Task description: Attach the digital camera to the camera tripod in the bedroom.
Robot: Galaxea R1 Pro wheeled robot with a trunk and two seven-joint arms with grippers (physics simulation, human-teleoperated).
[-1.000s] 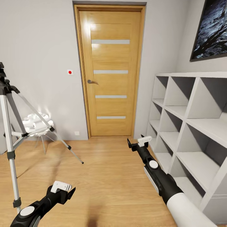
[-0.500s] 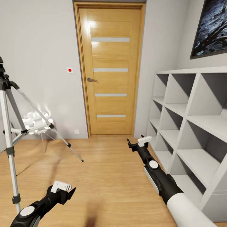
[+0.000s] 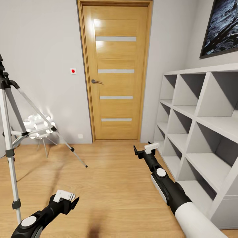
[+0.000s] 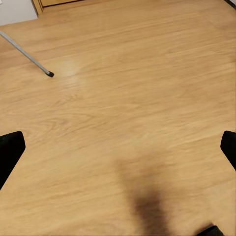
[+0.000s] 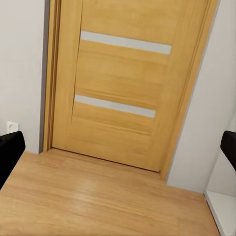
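Silver-grey metal legs with black joints mark the tall camera tripod (image 3: 13, 132), standing well off to the outer side of the left gripper (image 3: 66, 199) and rising far above it; one slim leg tip (image 4: 49, 73) touches the light wood floor (image 3: 109, 185) ahead of that gripper. Both grippers are spread wide and hold nothing: in each wrist view the black fingertips sit at opposite edges with bare floor or door between them. The right gripper (image 3: 145, 150) points toward the honey-coloured wooden door with frosted strips (image 3: 115, 72).

Only an edge of what may be the small black digital camera can be seen from here, on the floor at the bottom right of the left wrist view, so it must be brought into view first. By its build it should be light, rigid and rather smooth; a grip across the flat sides of the body, away from lens and button, seems safest. The tripod looks top-heavy and easy to tip if a splayed leg is nudged.

White cube shelves (image 3: 198, 138) stand just outside the right arm, and a white clustered-globe lamp (image 3: 38, 125) sits behind the tripod legs.
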